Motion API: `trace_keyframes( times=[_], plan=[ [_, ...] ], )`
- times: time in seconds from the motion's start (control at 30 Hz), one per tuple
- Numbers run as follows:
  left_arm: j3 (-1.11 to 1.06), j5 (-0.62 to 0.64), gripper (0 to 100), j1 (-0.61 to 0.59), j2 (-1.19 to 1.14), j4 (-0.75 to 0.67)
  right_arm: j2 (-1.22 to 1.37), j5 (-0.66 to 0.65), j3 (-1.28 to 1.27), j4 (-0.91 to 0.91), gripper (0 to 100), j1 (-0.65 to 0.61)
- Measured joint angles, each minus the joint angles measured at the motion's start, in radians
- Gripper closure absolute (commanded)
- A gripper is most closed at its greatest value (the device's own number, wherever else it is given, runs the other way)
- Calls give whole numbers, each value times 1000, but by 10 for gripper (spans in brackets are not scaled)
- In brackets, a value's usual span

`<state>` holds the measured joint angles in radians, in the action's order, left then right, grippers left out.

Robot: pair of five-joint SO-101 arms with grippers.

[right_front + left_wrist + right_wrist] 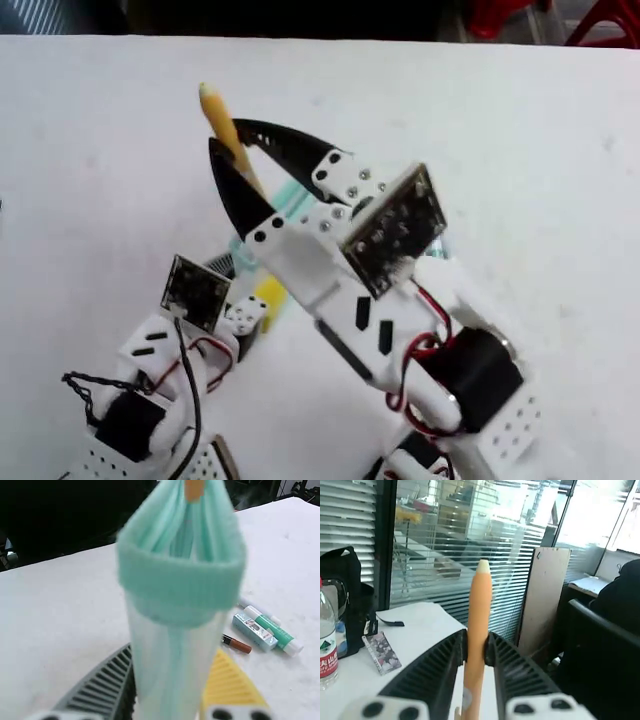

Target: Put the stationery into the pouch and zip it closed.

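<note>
One orange pen [480, 595] sits clamped between the black jaws of the right gripper [476, 639], which are closed tight on its barrel. Seen from above, it leans toward 11 o'clock, and its lower end is at the mouth of the pouch [182, 580]. The left gripper [172, 655] pinches this one mint pouch upright between its grey and yellow fingers [100, 690]. I think the pen should go straight down the middle and be released only when deep inside. Four pieces lie on the table [60, 605] near the pouch: one green marker [272, 630], one pale grey pen, one teal box [254, 631] and one small brown stick [236, 644].
</note>
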<state>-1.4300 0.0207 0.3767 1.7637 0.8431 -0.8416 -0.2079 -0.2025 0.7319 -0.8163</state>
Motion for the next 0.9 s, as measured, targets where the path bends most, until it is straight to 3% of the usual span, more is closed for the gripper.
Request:
trace_keyframes(
  times=[0.63,0.7,0.83,0.9],
  plan=[
    [-3,2,836,-58,-3,-26,-78,-14,-245,69,979,92],
    [-3,2,836,-58,-3,-26,-80,-57,-245,84,936,81],
    [-3,2,836,-58,-3,-26,-80,-80,-245,104,722,64],
    [-3,3,836,-60,-3,-26,-80,-68,-245,104,714,66]
  ],
)
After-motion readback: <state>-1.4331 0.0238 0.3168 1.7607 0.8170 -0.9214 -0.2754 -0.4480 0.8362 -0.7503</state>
